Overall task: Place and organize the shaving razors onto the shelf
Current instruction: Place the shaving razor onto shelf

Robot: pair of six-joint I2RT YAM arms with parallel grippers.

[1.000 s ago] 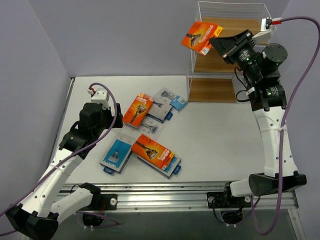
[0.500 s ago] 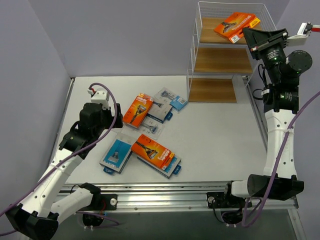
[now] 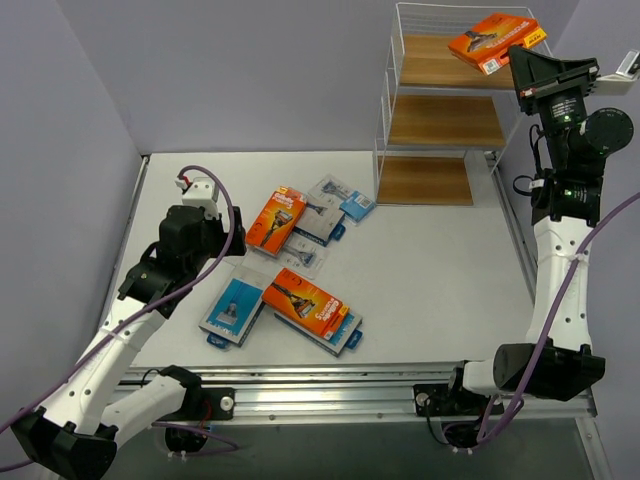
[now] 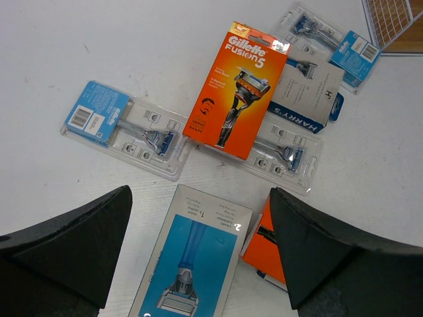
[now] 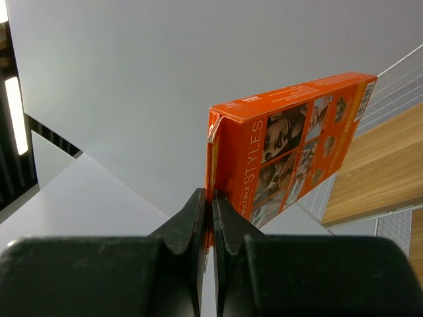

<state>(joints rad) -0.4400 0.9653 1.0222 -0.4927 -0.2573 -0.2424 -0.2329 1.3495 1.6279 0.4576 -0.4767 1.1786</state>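
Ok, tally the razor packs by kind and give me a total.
Orange boxes: 3, one held by the right gripper
Clear blister packs: 3
Blue-and-grey box: 1
Harry's box: 1
Blue-edged packs mostly buried under others, kind unclear: 2
Total: 10

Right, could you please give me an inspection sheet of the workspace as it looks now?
Surface: white table, flat, no spills seen.
Job's things: held orange box tilted over the shelf's top tier; orange Fusion5 box, blue-and-grey box and blister packs lie on the table.
Clutter: nothing seen.
Grippers: left gripper jaws open above the packs; right gripper jaws shut on the held orange box.
Cables: purple cable along each arm.
Surroundings: plain grey walls.
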